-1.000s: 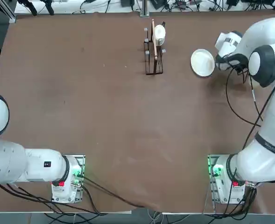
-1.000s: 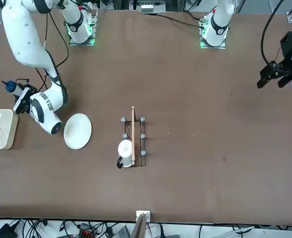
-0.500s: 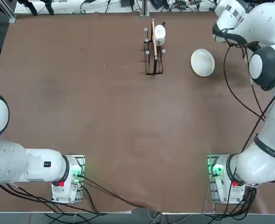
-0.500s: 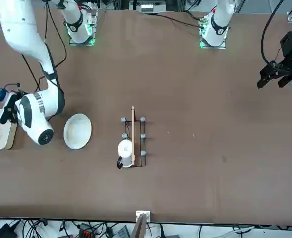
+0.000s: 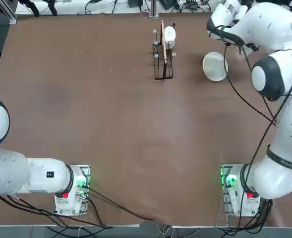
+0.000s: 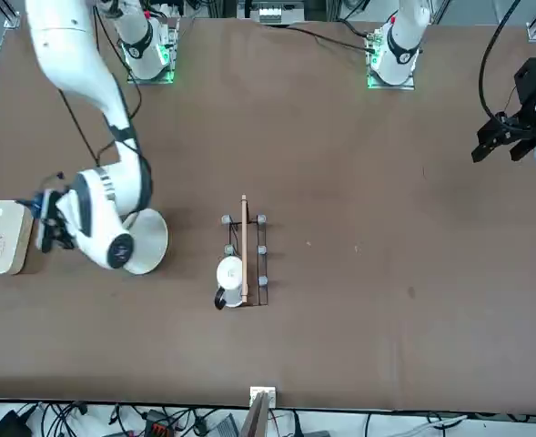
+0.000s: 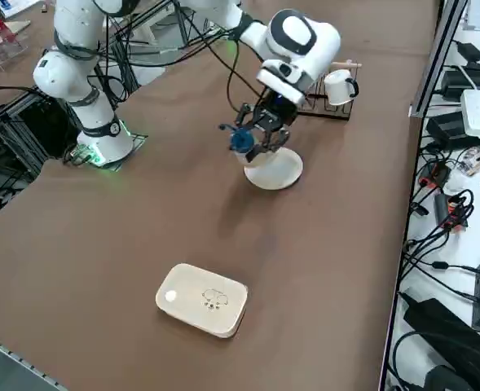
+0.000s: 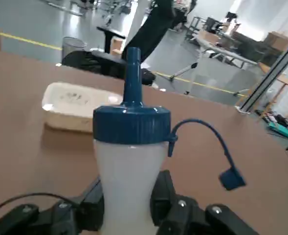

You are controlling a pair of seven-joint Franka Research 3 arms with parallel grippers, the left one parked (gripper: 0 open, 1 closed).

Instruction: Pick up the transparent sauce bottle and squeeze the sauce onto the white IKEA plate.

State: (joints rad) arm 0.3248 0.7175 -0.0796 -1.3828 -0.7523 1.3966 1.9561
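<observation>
Blue-capped transparent sauce bottle (image 8: pixel 126 161) clamped in right end effector (image 8: pixel 126 205), beside white IKEA plate (image 7: pixel 276 173)

Colour key. My black-fingered right gripper (image 8: pixel 126 208) carries the transparent sauce bottle (image 8: pixel 127 183): milky translucent body, blue nozzle cap with its blue tethered stopper. White IKEA plate (image 7: pixel 274 171): plain glossy white. Tabletop (image 5: pixel 111 124): uniform brown. Boxy object (image 7: pixel 202 299): cream white with small grey markings. Rack (image 5: pixel 162 55): black wire.
</observation>
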